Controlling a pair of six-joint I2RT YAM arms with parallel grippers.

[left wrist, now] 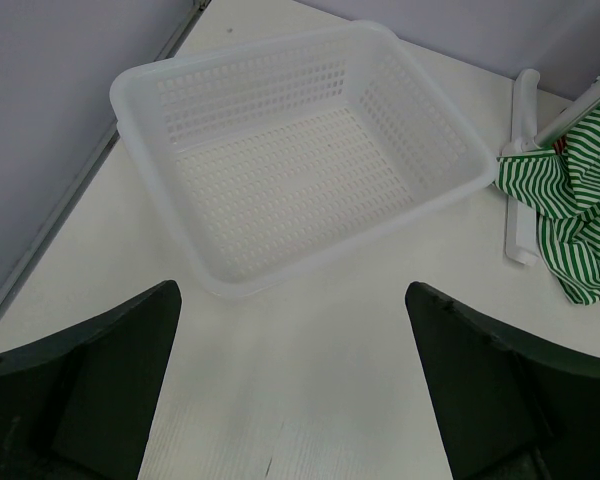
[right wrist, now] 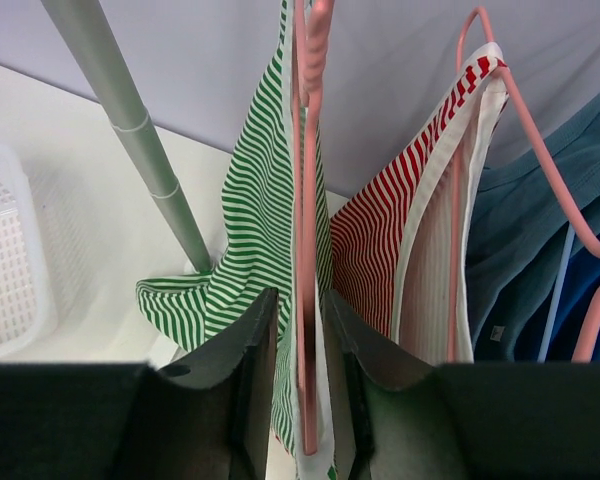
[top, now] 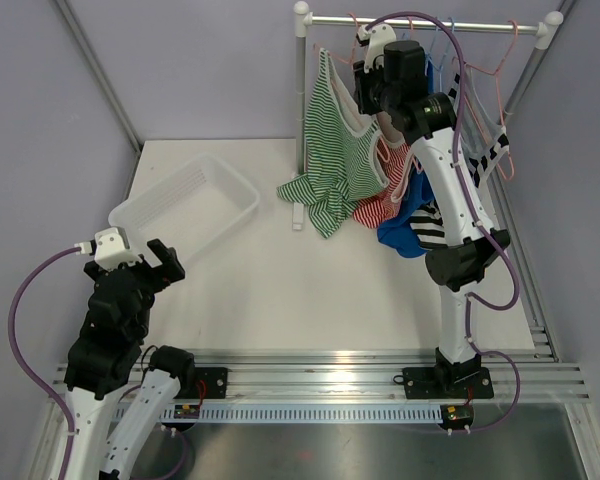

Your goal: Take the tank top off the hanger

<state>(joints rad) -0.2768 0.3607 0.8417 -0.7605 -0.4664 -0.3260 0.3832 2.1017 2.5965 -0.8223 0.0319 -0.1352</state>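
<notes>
The right gripper [right wrist: 300, 312] is clamping its fingers on the green-striped tank top [right wrist: 250, 230] and the pink hanger [right wrist: 308, 180] inside it; the garment is hanging from the rail [top: 420, 21] above the tabletop's [top: 310, 290] far edge. The left gripper [left wrist: 292, 292] is hovering near the white basket [left wrist: 425, 125]; its fingers are standing wide apart and empty.

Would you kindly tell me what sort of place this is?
Probably a robotics lab test cell: white robot arms bolted on a metal rail, a small grey clothes rack holding a green-and-white striped tank top, a white perforated plastic basket.
</notes>
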